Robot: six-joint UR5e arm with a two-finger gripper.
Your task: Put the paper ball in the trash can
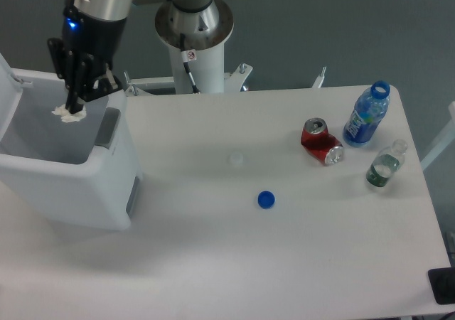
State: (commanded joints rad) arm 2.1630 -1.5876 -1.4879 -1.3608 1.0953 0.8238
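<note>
The trash can is a large white bin with a grey side panel at the left of the table, its lid swung open. My gripper hangs over the bin's open mouth, near its back right corner. Its fingers are shut on the paper ball, a small off-white crumpled wad that shows just below the fingertips, above the bin's inside.
A crushed red can, a blue uncapped bottle and a small clear bottle stand at the right. A blue bottle cap and a pale round disc lie mid-table. The arm's white base stands behind.
</note>
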